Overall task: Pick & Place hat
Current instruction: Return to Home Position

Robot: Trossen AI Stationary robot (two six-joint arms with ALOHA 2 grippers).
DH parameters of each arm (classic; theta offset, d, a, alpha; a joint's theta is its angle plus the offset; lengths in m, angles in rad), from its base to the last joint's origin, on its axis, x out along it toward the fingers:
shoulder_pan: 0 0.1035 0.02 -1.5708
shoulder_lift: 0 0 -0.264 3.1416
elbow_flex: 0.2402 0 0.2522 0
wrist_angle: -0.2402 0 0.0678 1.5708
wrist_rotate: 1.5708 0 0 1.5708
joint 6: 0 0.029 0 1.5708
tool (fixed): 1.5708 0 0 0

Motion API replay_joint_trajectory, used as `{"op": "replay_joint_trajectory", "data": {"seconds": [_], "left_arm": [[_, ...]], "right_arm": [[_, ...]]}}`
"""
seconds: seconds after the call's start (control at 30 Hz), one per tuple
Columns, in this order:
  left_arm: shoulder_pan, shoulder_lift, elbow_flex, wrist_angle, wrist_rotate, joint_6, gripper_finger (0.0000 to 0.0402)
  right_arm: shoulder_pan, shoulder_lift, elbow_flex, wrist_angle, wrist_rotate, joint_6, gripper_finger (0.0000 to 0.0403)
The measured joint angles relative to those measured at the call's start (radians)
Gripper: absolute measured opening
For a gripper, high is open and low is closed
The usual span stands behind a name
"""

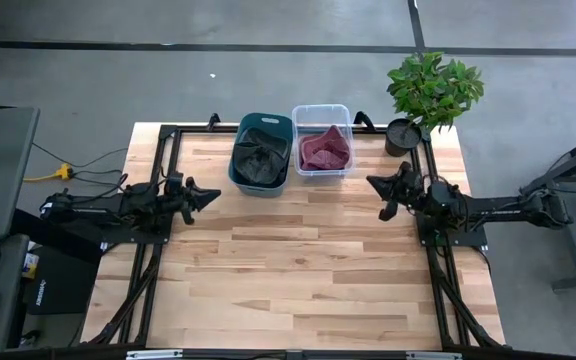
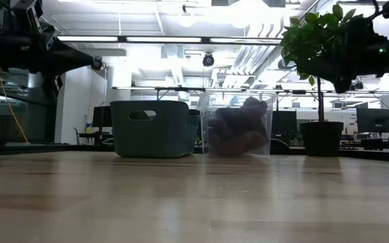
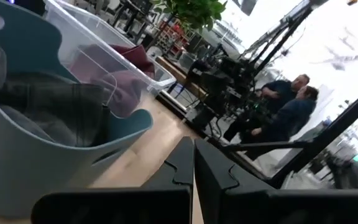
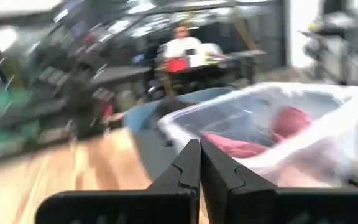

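**Desk:** What sits nearest the lens?

**Photographer:** Bare wood. The front half of the bench [image 1: 298, 285] carries nothing. In the far half, the left gripper [image 1: 206, 196] hangs in from the left edge and the right gripper [image 1: 378, 190] in from the right edge. Both point inward, each with its fingers pressed together on nothing.

**Desk:** And the hats?

**Photographer:** All are put away along the far edge. The black caps [image 1: 260, 158] lie heaped in the blue bin [image 2: 154, 138]. The red cap [image 1: 324, 150] lies in the clear bin [image 2: 213, 111] just beside it, toward the right edge. A potted plant [image 1: 435, 88] stands at the far right corner, and people [image 3: 284, 112] show in the room beyond.

**Desk:** So what does the move in hand call for?

**Photographer:** As I judge it, the sorting is done and only the retreat to rest remains. Fingers should stay closed so nothing snags. Each arm should draw back toward its own edge, away from the bin rims, so neither bin gets nudged. The right arm has the plant's leaves close by, so it should pull out level and slowly rather than swing toward that corner.
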Motion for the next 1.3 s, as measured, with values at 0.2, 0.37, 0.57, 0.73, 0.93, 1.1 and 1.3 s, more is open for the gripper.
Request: {"op": "replay_joint_trajectory", "data": {"seconds": [0.2, 0.37, 0.57, 0.73, 0.93, 1.1, 1.3], "left_arm": [[0.0, 0.0, 0.0, -0.001, 0.004, 0.099, 0.0], [0.0, 0.0, 0.0, 0.006, -0.045, 0.119, 0.0], [0.0, 0.0, 0.0, 0.005, -0.045, 0.122, 0.0], [0.0, 0.0, 0.0, 0.004, -0.027, 0.235, 0.0], [0.0, 0.0, 0.0, -0.001, 0.013, 0.274, 0.0], [0.0, 0.0, 0.0, -0.002, 0.031, 0.273, 0.0], [0.0, 0.0, 0.0, -0.002, 0.028, 0.273, 0.0]], "right_arm": [[-0.006, 0.0, 0.0, -0.011, -0.179, -0.155, 0.0], [-0.006, 0.0, 0.0, -0.058, -0.185, -0.157, 0.0], [-0.006, 0.0, 0.0, -0.062, -0.165, -0.178, 0.0], [-0.006, 0.001, 0.0, -0.062, -0.125, -0.178, 0.0], [-0.006, 0.001, 0.0, -0.062, -0.121, -0.171, 0.0], [-0.006, 0.001, -0.001, -0.061, -0.122, -0.174, 0.0], [-0.006, 0.001, -0.001, -0.061, -0.122, -0.172, 0.0]]}}
